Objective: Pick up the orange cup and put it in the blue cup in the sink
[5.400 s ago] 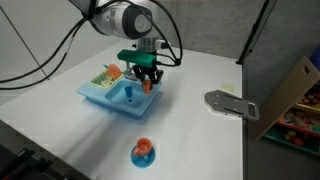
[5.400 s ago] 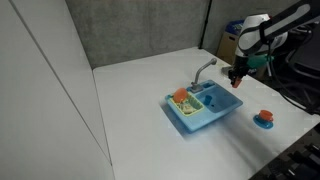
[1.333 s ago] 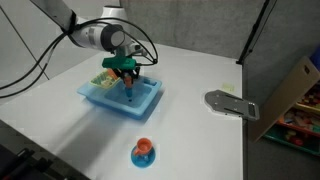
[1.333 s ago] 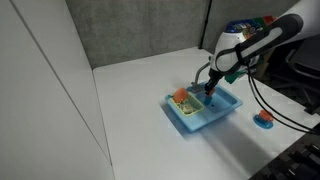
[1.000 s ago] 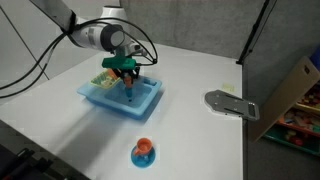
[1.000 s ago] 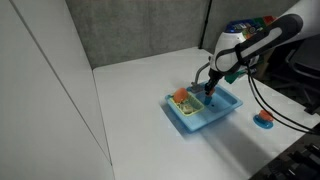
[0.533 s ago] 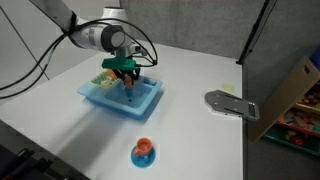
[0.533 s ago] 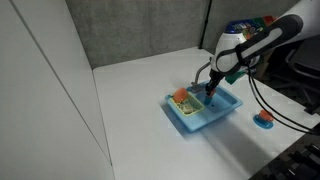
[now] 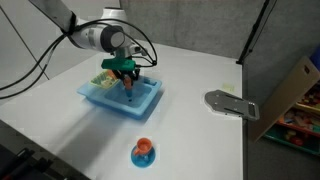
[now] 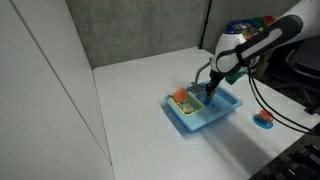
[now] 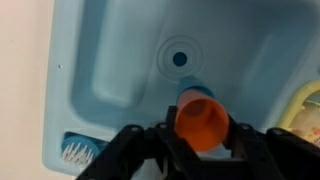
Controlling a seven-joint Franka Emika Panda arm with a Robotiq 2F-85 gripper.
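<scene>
Over the basin of the sink (image 11: 110,70), we see our gripper (image 11: 202,138) pinching the orange cup (image 11: 202,118) from both sides, with the blue cup (image 11: 189,90) just behind it, near the drain hole (image 11: 180,58).

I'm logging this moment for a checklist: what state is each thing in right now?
gripper: shut on the orange cup, lowered into the sink.
orange cup: upright, held between the fingers right over the blue cup; whether it is seated, cannot tell.
blue cup: standing in the basin, mostly hidden by the orange cup.
sink: basin holds only the blue cup.
blue plate: on the table apart from the sink, carrying an orange piece.
</scene>
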